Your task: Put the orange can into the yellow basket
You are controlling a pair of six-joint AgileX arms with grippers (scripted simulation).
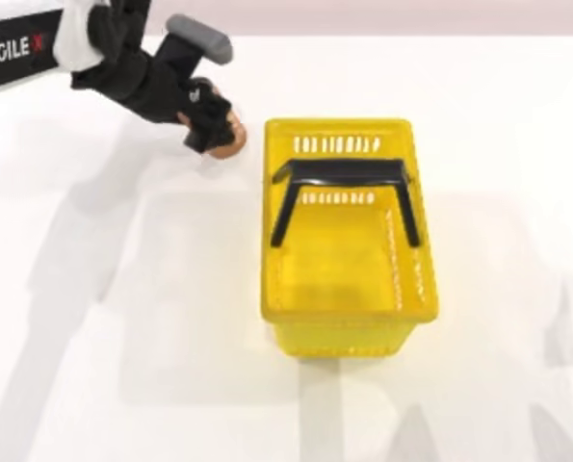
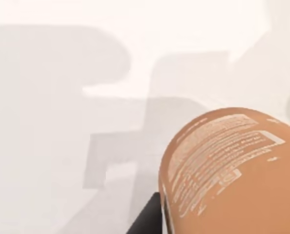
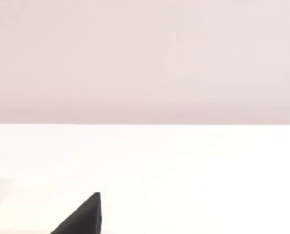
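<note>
Top view: left gripper (image 1: 214, 130) clamps the orange can (image 1: 221, 142) at the yellow basket's (image 1: 349, 318) ten o'clock, apparently still low, near the table. Right gripper: unseen.

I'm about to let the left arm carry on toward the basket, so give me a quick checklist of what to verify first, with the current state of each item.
1. Orange can at the left gripper: ok, it sits right at the fingers, just left of the yellow basket.
2. Grip is firm: cannot tell; the left wrist view shows the can close up, but no finger contact.
3. Basket interior free: ok, nothing lies inside.
4. Black handle out of the drop path: not ok, it spans the basket's far half.
5. Can already in the basket: not ok, still outside.
6. Right arm out of the way: ok, absent from the top view.
</note>
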